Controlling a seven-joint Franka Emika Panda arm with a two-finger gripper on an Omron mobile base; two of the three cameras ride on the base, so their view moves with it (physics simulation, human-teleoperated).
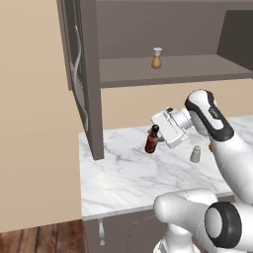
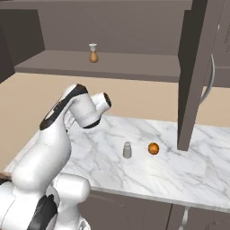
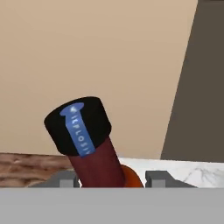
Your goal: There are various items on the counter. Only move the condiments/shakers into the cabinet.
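Note:
A slim dark red bottle with a black cap stands slightly tilted on the white marble counter, near the open cabinet door. My gripper reaches in from the right and is shut on the bottle, which sits between the fingertips in the hand view. A small grey shaker stands upright on the counter to the right of the gripper. A tan shaker with a white top stands on the cabinet shelf.
A small orange fruit lies on the counter right of the grey shaker. The cabinet door with its curved silver handle hangs open over the counter's end. The shelf has free room beside the tan shaker.

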